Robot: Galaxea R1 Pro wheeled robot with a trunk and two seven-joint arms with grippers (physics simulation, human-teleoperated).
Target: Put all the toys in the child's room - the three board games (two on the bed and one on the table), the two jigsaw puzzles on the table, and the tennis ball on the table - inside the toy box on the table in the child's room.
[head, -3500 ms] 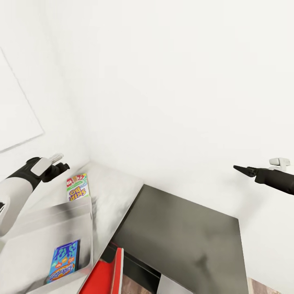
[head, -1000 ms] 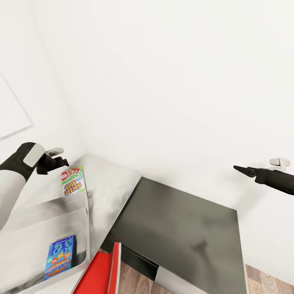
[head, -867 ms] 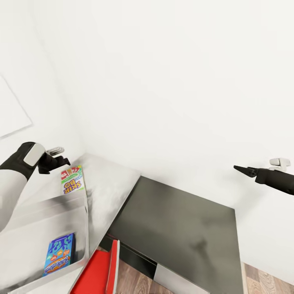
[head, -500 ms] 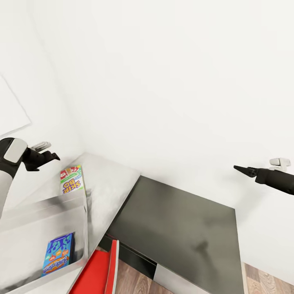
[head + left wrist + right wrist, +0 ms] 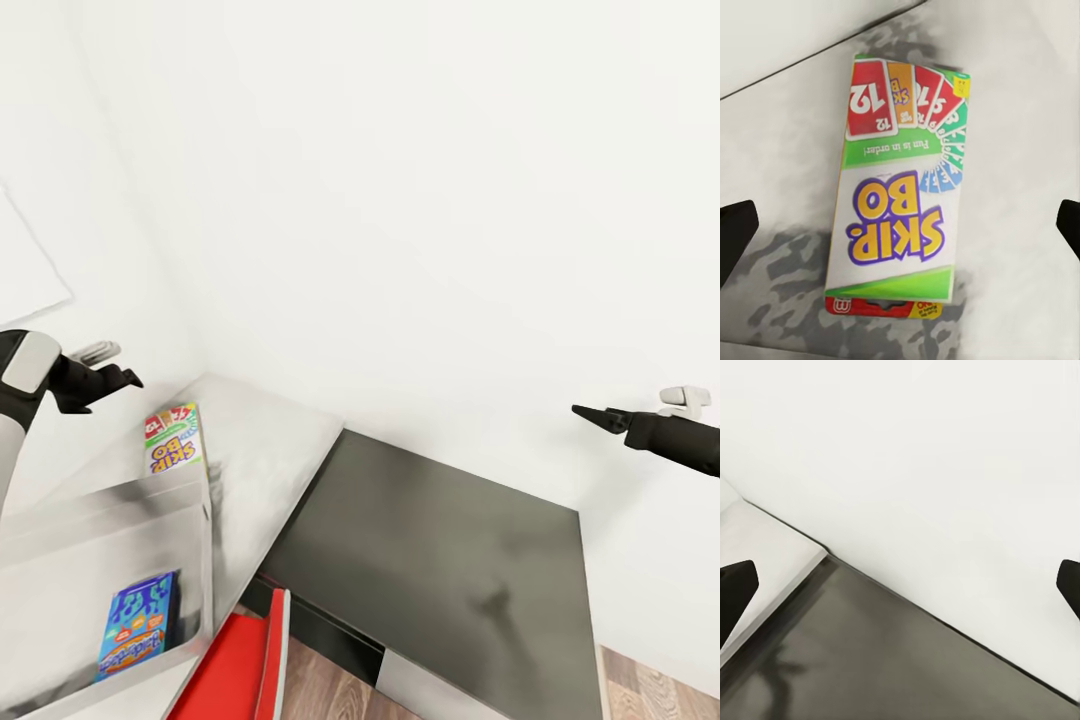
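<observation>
A: What sits closest to us?

B: The grey toy box [image 5: 60, 560] on the pale table [image 5: 270, 450], with the small blue game box [image 5: 132, 637] lying flat in its near corner. A red chair [image 5: 245, 665] stands just below the table edge.

A: And past that?

B: The Skip-Bo box [image 5: 171, 438] lies flat on the table, just beyond the toy box's far wall. The left hand [image 5: 120, 378] hovers above and beside it, fingers spread wide and holding nothing; in the left wrist view the Skip-Bo box [image 5: 898, 195] lies between the two dark fingertips.

A: How would it handle?

B: My guess is light, stiff cardboard with a slick printed face. Being so flat, it leaves little to grab from above, so pinching across its narrow width at the long edges looks best, or sliding it first.

A: The other arm?

B: The right hand [image 5: 600, 417] hangs over the dark grey corner section [image 5: 450, 560], well apart from everything, open and empty.
</observation>
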